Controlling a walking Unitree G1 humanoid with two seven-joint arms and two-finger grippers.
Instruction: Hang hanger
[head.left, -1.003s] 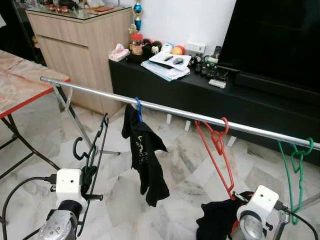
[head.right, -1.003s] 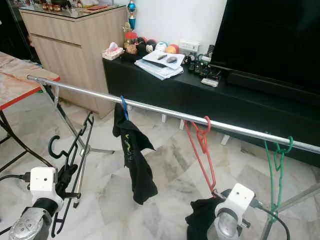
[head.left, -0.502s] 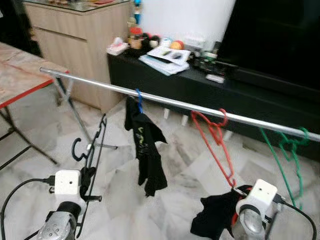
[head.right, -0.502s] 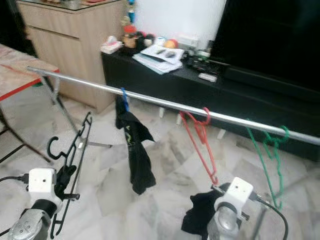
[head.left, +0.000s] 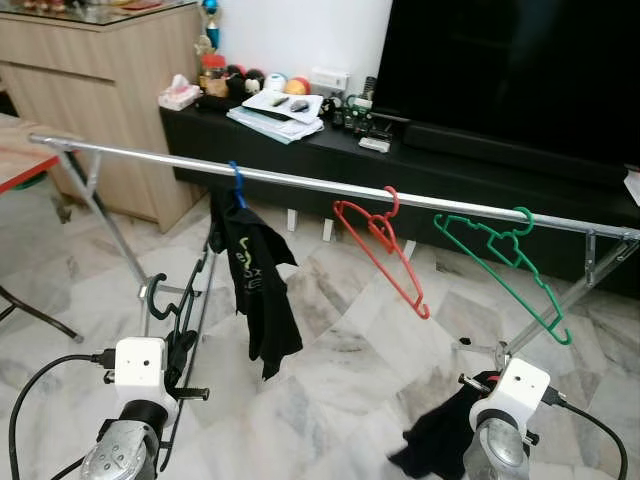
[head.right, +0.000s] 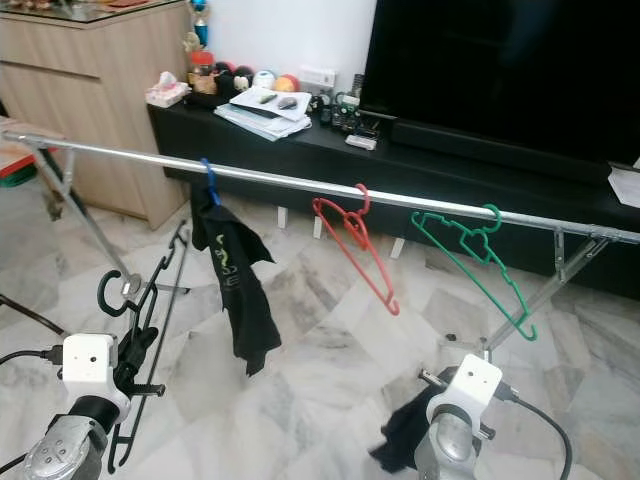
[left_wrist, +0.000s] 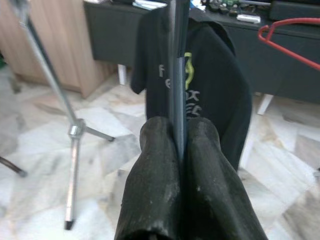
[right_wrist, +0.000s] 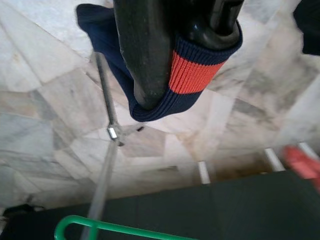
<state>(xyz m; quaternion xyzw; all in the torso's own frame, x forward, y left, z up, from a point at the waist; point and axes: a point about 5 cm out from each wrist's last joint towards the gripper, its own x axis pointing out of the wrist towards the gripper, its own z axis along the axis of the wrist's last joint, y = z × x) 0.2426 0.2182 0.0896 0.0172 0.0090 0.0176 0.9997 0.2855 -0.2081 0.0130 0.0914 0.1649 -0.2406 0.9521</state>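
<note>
Nearest on the left, the left gripper (left_wrist: 181, 150) is clamped on a black hanger (head.left: 186, 320). To the right, the right gripper (right_wrist: 170, 55) grips a dark garment (head.left: 445, 440). Beyond, the rail (head.left: 300, 181) carries a red hanger (head.left: 385, 250) and a green hanger (head.left: 505, 265).

Marble-tiled floor (head.left: 340, 360); black TV console (head.left: 330, 160) at 12 o'clock below a white wall (head.left: 300, 35); wooden cabinet (head.left: 90, 90) at 10 o'clock.

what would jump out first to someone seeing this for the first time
A long metal rail crosses the room before a black TV cabinet, carrying a black shirt, an empty red hanger and a green hanger. Below, the left gripper pinches a black hanger, and the right gripper holds dark cloth.
</note>
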